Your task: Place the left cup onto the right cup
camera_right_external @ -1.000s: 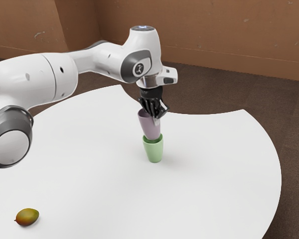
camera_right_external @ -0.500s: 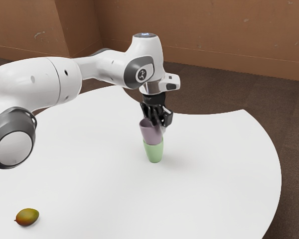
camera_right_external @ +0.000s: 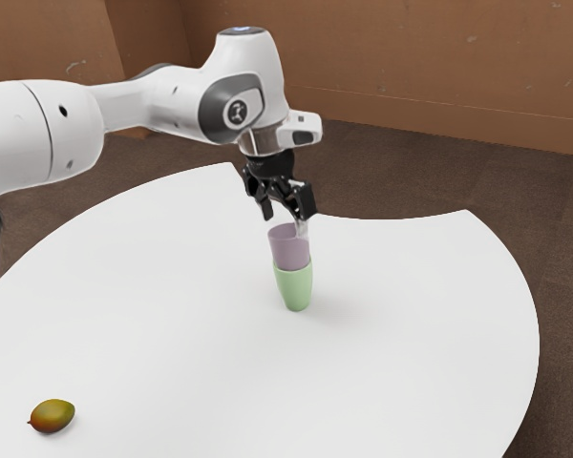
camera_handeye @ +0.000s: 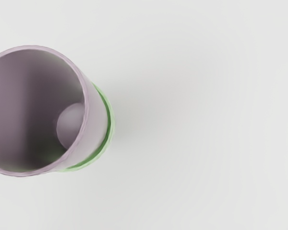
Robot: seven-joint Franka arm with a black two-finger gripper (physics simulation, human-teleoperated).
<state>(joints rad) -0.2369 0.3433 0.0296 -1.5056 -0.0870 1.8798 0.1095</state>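
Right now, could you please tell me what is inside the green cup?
The purple cup stands nested in the green cup, its upper half showing above the rim. The purple cup itself looks empty. The green cup's inner floor is covered.

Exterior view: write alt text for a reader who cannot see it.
A lilac cup sits nested in a green cup near the middle of a round white table, with the arm's open hand just above it. A mango lies far off toward the exterior view's left.
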